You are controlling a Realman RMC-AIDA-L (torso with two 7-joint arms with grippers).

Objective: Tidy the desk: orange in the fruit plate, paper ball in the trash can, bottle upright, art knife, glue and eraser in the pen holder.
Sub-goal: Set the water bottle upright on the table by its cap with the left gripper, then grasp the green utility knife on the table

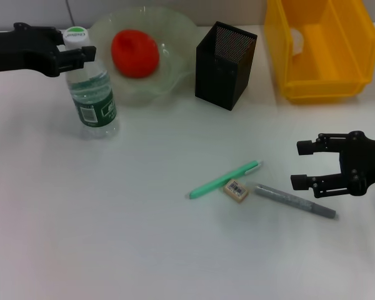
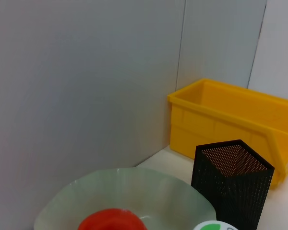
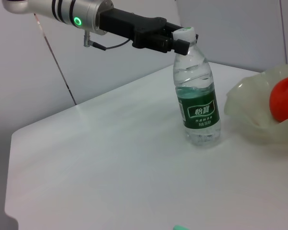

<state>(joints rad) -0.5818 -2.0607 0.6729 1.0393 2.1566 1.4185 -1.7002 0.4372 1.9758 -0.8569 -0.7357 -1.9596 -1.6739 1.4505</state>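
The fingers of the left gripper [image 1: 81,53] are pinched on the neck of the bottle [image 1: 92,100], just under its white-and-green cap [image 1: 75,34], and the bottle stands upright on the desk [image 1: 112,237] directly below them. Just beyond the fingertips sits the fruit plate [image 1: 175,37] with the orange [image 1: 135,53] already in it, and past that the black mesh pen holder [image 1: 225,65] and the yellow bin [image 1: 325,81]. The fingers of the right gripper [image 1: 305,164] are spread apart, holding nothing, and hover above the desk. Just off their tips lie the grey art knife [image 1: 295,200], then the eraser [image 1: 235,190], then the green glue pen [image 1: 224,180], the eraser almost touching the pen. I judge the bottle light and thin-walled, likely to dent or tip if squeezed on its body, so the stiff neck is the safer hold. The knife looks slim, rigid and low to the desk, so it is probably best pinched across its middle. The eraser is small and should grip well, taken across its short sides. No paper ball shows on the desk; whether it already lies in the bin I cannot tell.
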